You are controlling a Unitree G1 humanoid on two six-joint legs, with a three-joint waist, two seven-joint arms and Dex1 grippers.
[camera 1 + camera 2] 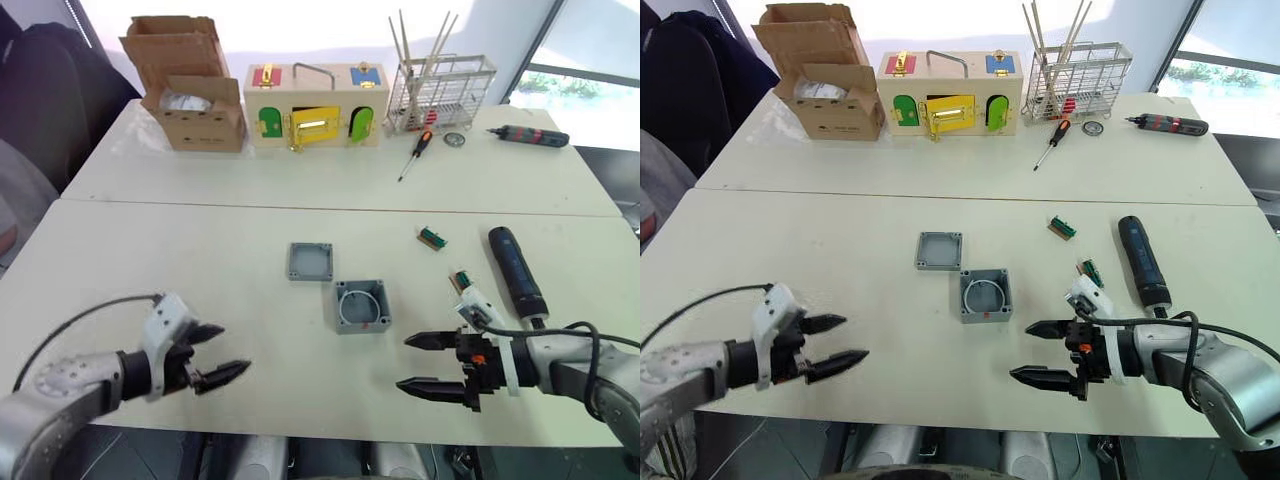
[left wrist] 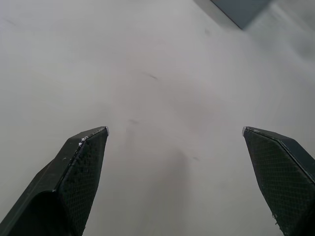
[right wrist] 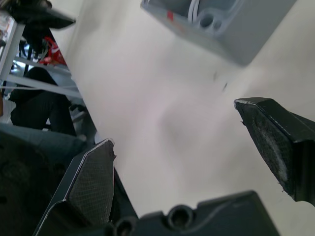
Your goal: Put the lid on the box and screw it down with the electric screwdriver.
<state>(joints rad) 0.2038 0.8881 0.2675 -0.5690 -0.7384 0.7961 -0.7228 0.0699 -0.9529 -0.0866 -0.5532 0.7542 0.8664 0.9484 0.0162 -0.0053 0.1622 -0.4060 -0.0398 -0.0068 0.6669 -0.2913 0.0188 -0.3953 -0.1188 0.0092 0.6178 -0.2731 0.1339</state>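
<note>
On my far left the left gripper [image 1: 218, 353] hovers low over the near edge of the desk [image 1: 150, 250], its two black fingers [image 2: 81, 162] spread wide apart with nothing between them. My left wrist camera looks down at bare desk surface between those fingers.

Further back on the left, on the far half of the desk, sits an open cardboard carton [image 1: 190, 95], and beside it a wooden box with coloured doors [image 1: 315, 105].

Moving to the middle, the lid [image 1: 310, 261] lies flat on the desk, off the box and just beyond it to the left. The box [image 1: 361, 305] stands upright and open, with a white ring showing inside. From my right wrist camera I can see a red mark on its near wall [image 3: 170, 15].

To the right of the box, the right gripper [image 1: 425, 362] hangs over the near edge, fingers [image 3: 273, 147] wide apart and empty, pointing toward the box but short of it. Two small green parts lie close by, one [image 1: 432, 237] further back and one [image 1: 461, 281] just beyond the gripper's wrist.

Right of those, the electric screwdriver [image 1: 514, 262] lies flat on the desk, untouched. At the back stand a wire rack [image 1: 441, 92], an orange-and-black hand screwdriver [image 1: 415, 154] and a slimmer dark driver [image 1: 528, 135].
</note>
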